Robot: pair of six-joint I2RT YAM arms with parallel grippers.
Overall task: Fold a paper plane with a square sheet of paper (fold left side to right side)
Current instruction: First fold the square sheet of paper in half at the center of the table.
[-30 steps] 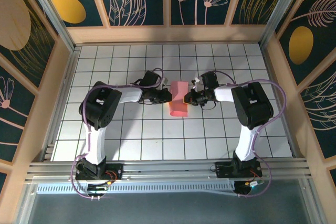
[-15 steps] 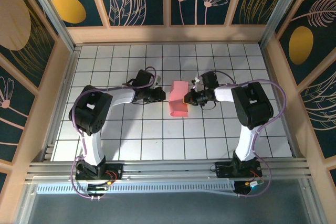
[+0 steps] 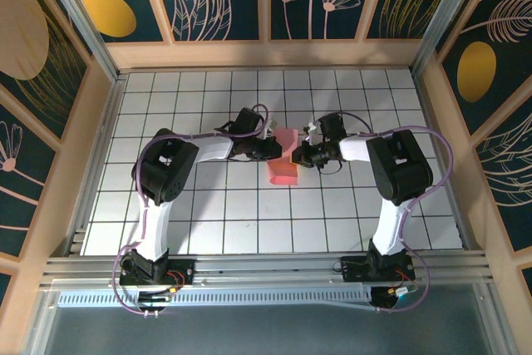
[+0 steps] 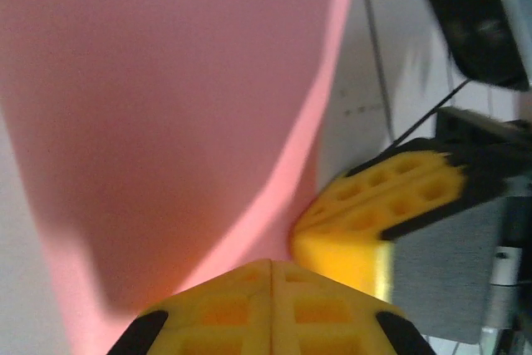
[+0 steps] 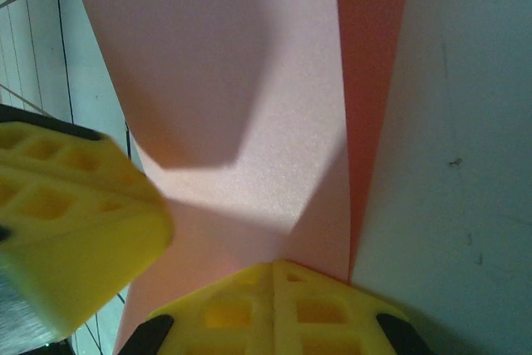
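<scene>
Brought the left pincer (image 3: 273, 149) back against the half-folded pink paper (image 3: 284, 169) at mid-table (image 3: 208, 205), closed at its left edge, opposite the right pincer (image 3: 296, 155) clamping the right edge, probably readying the crease.

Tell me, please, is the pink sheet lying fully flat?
No, the pink sheet is folded over and partly raised.

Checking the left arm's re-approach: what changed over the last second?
The left gripper backed off to the left, away from the paper. It then swung right again to the paper's left edge, and its jaws are now shut. The right gripper stayed shut at the paper's right edge, and the paper barely moved.
</scene>
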